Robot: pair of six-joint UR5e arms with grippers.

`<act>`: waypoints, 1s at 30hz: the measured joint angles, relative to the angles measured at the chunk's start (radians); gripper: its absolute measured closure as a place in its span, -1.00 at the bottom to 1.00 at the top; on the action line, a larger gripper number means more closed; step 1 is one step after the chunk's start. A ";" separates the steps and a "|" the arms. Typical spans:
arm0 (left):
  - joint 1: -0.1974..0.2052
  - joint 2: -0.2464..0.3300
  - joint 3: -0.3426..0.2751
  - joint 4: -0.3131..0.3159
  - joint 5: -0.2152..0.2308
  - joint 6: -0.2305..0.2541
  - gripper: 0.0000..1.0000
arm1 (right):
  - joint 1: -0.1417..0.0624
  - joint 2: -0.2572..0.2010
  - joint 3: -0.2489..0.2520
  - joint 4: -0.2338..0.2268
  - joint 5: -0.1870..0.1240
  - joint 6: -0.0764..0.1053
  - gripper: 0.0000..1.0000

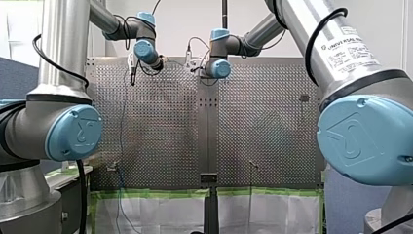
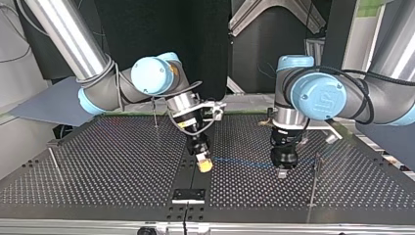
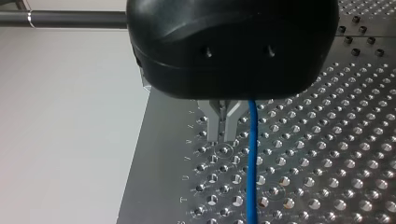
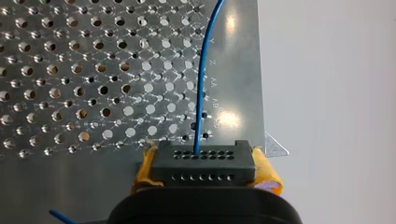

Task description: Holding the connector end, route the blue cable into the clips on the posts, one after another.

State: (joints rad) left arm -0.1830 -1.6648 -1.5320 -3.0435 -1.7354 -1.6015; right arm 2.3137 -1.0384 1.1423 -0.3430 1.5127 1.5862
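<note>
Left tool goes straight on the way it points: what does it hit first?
Likely the perforated table: my left tool points down at it, with nothing between in the left wrist view. The blue cable runs beside it, off that line. Gap unclear.

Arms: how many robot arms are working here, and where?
2. My left arm enters at the top view's right, left tool at the cable; my right arm at its left, right tool gripping the connector. None seems hidden.

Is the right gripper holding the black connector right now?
Yes, in the right wrist view the right gripper clamps the black connector between its yellow pads.
</note>
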 joint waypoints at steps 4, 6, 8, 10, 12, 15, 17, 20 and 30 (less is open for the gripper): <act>0.000 0.000 0.000 0.000 0.000 -0.005 1.00 | 0.000 0.000 0.001 0.000 0.000 0.000 1.00; 0.001 0.000 0.000 -0.001 0.000 -0.008 1.00 | -0.002 0.000 0.001 0.001 0.000 0.001 1.00; 0.002 0.000 0.000 -0.001 0.000 -0.009 1.00 | -0.003 0.000 0.001 0.001 0.000 0.001 1.00; 0.003 0.000 0.000 -0.001 -0.002 -0.010 0.91 | -0.003 0.000 0.001 0.001 0.000 0.002 1.00; 0.003 0.000 0.000 -0.002 -0.010 -0.010 0.81 | -0.004 0.000 0.001 0.001 0.000 0.002 1.00; 0.003 0.002 0.000 -0.002 -0.022 -0.008 0.13 | -0.005 0.000 0.001 0.001 0.001 0.002 1.00; 0.001 0.003 0.000 -0.002 -0.028 -0.006 -0.29 | -0.004 0.001 0.001 0.001 0.001 0.002 1.00; -0.001 0.004 0.000 -0.004 -0.041 -0.002 -0.35 | -0.004 0.001 0.001 0.001 0.000 0.002 1.00; -0.006 0.015 0.000 -0.008 -0.053 0.013 -0.07 | -0.004 0.003 0.001 0.000 0.002 0.003 1.00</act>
State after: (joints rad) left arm -0.1887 -1.6495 -1.5321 -3.0511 -1.7881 -1.5889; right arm 2.3094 -1.0352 1.1434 -0.3431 1.5142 1.5895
